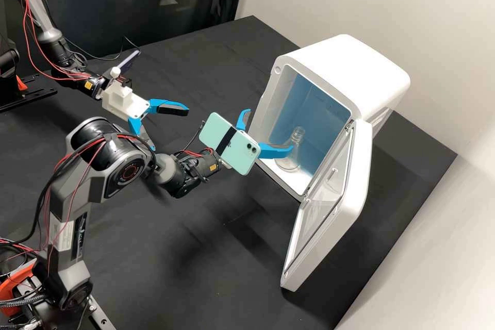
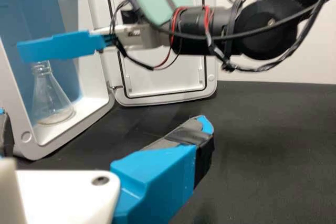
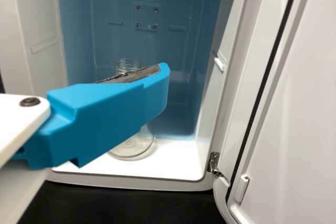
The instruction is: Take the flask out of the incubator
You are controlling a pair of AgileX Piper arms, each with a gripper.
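So the incubator sits on the right side of the bench, with its opening facing left and its door swung out toward the near side. The flask stands upright inside, on the chamber floor. The right gripper is right at the opening, just left of the flask. The left gripper hangs further left, well apart from the incubator and a bit farther back than the right arm.
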